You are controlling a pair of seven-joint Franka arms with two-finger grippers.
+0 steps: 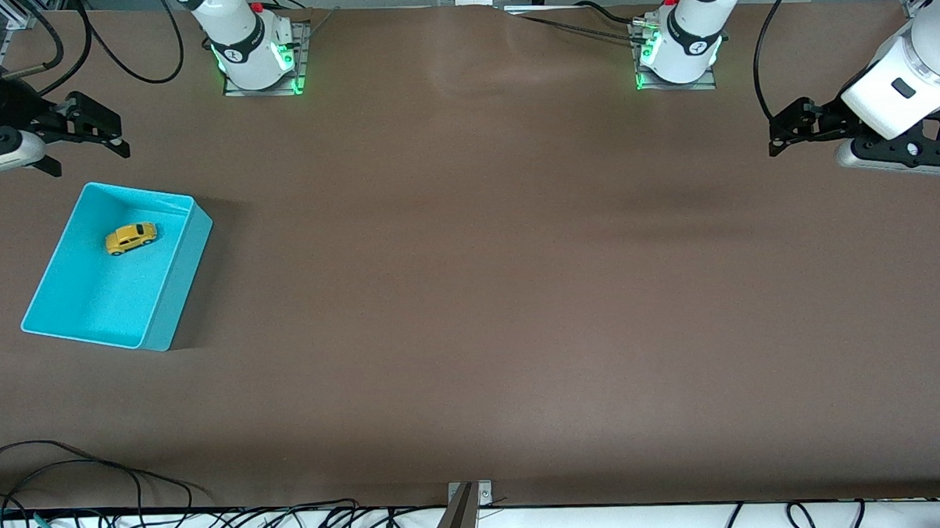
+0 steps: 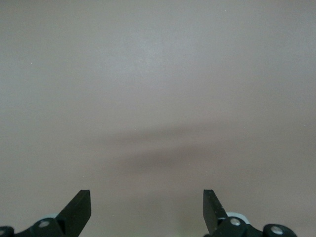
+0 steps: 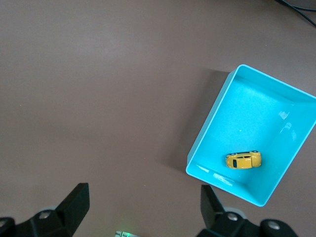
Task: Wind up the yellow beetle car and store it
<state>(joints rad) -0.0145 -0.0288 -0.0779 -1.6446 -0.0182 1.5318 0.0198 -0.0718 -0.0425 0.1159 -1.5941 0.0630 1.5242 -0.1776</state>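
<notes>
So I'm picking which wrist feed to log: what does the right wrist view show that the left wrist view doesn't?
Only the right wrist view shows the turquoise bin with the yellow beetle car lying inside it, under the open right claw. Only the left wrist view shows the open left claw over bare tabletop with faint shadows, no objects. Both share the brown table, and each claw is empty.
</notes>
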